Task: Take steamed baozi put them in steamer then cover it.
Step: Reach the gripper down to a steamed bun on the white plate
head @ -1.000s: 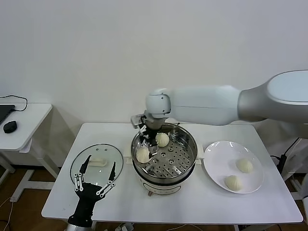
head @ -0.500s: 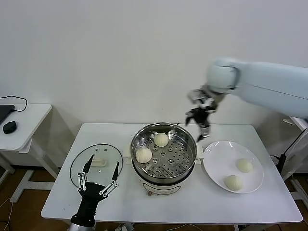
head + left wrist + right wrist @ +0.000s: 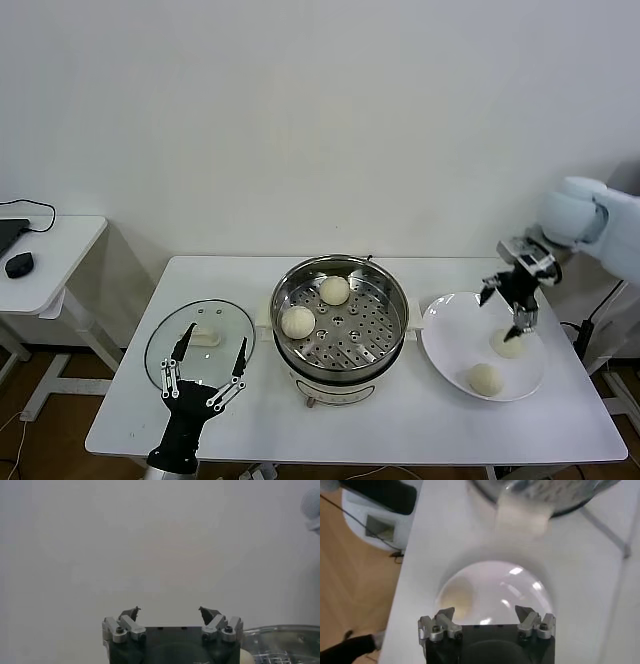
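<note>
The steel steamer [image 3: 400, 318] stands mid-table with two cream baozi inside, one at the back [image 3: 335, 290] and one at the left [image 3: 298, 321]. Two more baozi [image 3: 508, 345] [image 3: 485, 378] lie on the white plate [image 3: 450, 335] to its right. My right gripper [image 3: 507, 305] is open and empty, hovering high above the plate's farther baozi; in the right wrist view it [image 3: 485, 615] looks down on the plate [image 3: 520, 590] and one baozi [image 3: 460, 592]. The glass cover [image 3: 165, 340] with its cream handle lies on the table to the left. My left gripper [image 3: 206, 355] is open, pointing up in front of the cover.
A small side table [image 3: 60, 255] with a black mouse [image 3: 20, 263] stands at the far left. The white wall is close behind the table. In the left wrist view the open fingertips [image 3: 131, 613] face the wall, and the steamer's rim [image 3: 280, 630] shows at the edge.
My right gripper left a baozi in the steamer, lifted out and swung right across the table to high above the plate. The left gripper has barely moved.
</note>
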Tool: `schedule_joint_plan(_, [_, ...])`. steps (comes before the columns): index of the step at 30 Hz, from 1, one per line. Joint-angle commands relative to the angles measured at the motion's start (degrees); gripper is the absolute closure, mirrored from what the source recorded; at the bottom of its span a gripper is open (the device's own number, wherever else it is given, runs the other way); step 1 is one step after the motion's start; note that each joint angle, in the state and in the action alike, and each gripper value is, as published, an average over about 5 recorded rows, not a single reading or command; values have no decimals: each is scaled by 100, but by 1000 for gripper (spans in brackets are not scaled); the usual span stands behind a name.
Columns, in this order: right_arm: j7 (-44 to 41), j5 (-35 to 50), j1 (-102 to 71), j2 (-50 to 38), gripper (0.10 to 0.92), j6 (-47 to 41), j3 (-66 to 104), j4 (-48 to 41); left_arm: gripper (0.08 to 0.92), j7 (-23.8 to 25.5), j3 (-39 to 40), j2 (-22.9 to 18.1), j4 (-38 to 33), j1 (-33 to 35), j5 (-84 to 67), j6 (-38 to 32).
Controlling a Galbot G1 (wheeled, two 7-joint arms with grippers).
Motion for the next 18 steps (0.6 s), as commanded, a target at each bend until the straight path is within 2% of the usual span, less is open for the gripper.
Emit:
schedule_joint_plan(1, [351,-512,-2061,-278,203,103,1334,-427,177,-3,-9,13,55,36,50,-12])
schedule_joint_plan(18, [411,-671,-3002,511,203,81,2118,-1144,177,-16,-82,26,95,108,88,-11])
